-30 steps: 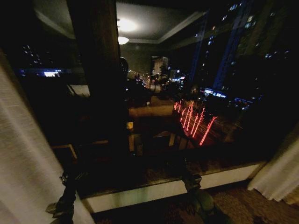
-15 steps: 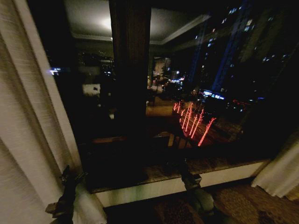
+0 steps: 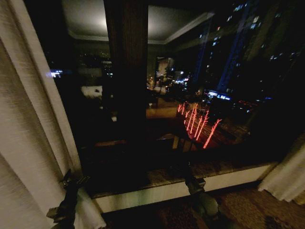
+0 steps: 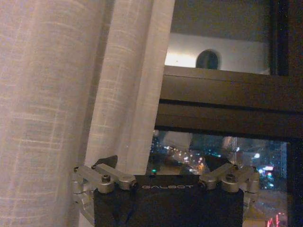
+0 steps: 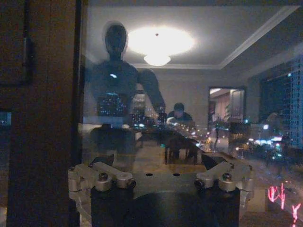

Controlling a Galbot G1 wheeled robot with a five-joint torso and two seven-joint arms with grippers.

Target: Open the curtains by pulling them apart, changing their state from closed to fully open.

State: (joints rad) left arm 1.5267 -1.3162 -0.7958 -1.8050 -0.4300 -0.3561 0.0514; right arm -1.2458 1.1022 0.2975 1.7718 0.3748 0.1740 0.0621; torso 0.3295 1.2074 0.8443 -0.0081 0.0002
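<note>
The curtains stand apart. The left sheer cream panel (image 3: 28,143) hangs along the left edge of the dark window and the right panel (image 3: 288,179) is bunched at the lower right. My left gripper (image 3: 71,182) is low beside the left panel's inner edge, and in the left wrist view that panel (image 4: 71,94) hangs just beyond the open left gripper (image 4: 161,165), with nothing held. Before the window sill, my right gripper (image 3: 189,175) faces bare glass, and the right wrist view shows the right gripper (image 5: 158,163) open and empty.
A dark vertical window post (image 3: 126,71) divides the glass. A pale sill (image 3: 157,193) runs below it, above patterned carpet. The glass reflects the lit room and my own body (image 5: 116,71). A dark horizontal window bar (image 4: 227,109) crosses the left wrist view.
The left panel and window post now sit further right in the head picture. Both grippers keep the same places in the picture.
</note>
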